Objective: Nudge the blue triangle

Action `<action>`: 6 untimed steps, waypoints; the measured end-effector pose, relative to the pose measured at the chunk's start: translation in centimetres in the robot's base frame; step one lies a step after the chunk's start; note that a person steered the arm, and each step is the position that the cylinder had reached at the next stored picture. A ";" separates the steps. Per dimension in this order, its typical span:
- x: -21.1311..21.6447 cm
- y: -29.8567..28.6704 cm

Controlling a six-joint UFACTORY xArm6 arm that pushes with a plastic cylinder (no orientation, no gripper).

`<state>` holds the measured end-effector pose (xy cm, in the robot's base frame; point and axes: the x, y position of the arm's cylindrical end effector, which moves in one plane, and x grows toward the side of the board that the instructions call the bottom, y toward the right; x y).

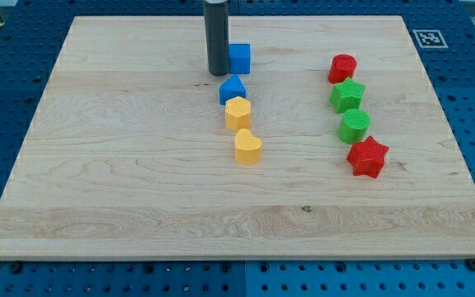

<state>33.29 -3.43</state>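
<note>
The blue triangle [232, 89] lies near the top middle of the wooden board [122, 165]. My tip [218, 73] is at the end of the dark rod, just above and to the left of the triangle, close to it. A blue cube [239, 58] sits right of the rod, touching or nearly touching it. A yellow hexagon-like block [237, 113] lies directly below the triangle, touching it. A yellow heart [247, 147] lies below that.
At the view's right stands a column of blocks: a red round block [342, 68], a green star [347, 96], a green round block [355, 126] and a red star [367, 156]. A tag marker [428, 37] sits at the board's top right corner.
</note>
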 end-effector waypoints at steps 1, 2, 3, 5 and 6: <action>0.0 -4.2; 0.4 -7.1; 2.4 -8.8; 6.7 -6.1; 6.7 -2.9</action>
